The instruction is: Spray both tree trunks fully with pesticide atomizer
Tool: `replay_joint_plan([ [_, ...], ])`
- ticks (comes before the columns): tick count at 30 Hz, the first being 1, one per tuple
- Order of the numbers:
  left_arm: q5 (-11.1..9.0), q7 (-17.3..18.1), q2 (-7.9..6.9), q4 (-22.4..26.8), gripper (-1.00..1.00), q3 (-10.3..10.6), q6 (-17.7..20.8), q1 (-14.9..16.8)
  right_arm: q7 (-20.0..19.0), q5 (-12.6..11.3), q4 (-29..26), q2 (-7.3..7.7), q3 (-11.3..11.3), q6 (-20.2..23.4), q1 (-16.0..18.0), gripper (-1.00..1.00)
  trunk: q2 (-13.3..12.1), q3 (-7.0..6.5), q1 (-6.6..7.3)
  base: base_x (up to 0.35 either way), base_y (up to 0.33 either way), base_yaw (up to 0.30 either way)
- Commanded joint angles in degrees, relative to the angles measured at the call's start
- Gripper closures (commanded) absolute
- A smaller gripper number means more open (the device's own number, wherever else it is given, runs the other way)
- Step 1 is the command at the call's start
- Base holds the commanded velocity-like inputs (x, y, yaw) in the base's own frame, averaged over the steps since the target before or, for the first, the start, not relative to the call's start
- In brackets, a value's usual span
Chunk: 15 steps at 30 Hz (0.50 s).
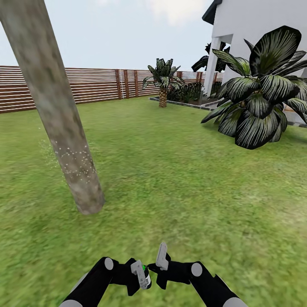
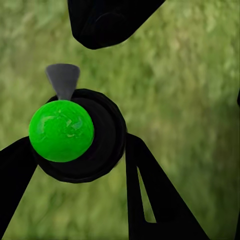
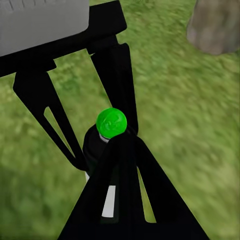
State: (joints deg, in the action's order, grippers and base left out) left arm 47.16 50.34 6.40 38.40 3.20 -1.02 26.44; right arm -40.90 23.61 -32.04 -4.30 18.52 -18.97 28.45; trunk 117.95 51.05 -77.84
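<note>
While white droplets speckle lower tree trunk [image 1: 64,140], upper bark looks bare — coverage partial, second tree untouched. Left claw [image 2: 80,150] clamps green-capped atomizer [image 2: 61,131] low over grass [image 1: 192,179]; right claw [image 3: 117,150] beside it — grip unclear.

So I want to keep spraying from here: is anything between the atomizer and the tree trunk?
Nothing visible. The atomizer sits in the left hand low in the head view, and open grass lies between it and the tree trunk ahead on the left, already speckled with white droplets.
</note>
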Motion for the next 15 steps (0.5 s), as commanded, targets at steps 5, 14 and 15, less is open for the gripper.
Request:
replay_joint_plan([
  [5,0.3,0.2,0.09,0.1,1.00,0.0,-0.2,0.0,0.0,0.6,0.0,-0.01,-0.1,-0.3,0.0,1.00,0.0,0.05,0.01,0.000,0.000,0.000],
  [14,0.3,0.2,0.51,0.1,1.00,0.0,-0.3,0.0,0.0,0.7,0.0,-0.01,-0.1,-0.3,0.0,1.00,0.0,0.05,0.01,0.000,0.000,0.000],
  [15,0.3,0.2,0.53,0.1,1.00,-0.1,-0.3,0.0,0.0,0.7,0.0,-0.01,-0.1,-0.3,0.0,1.00,0.0,0.05,0.01,0.000,0.000,0.000],
])
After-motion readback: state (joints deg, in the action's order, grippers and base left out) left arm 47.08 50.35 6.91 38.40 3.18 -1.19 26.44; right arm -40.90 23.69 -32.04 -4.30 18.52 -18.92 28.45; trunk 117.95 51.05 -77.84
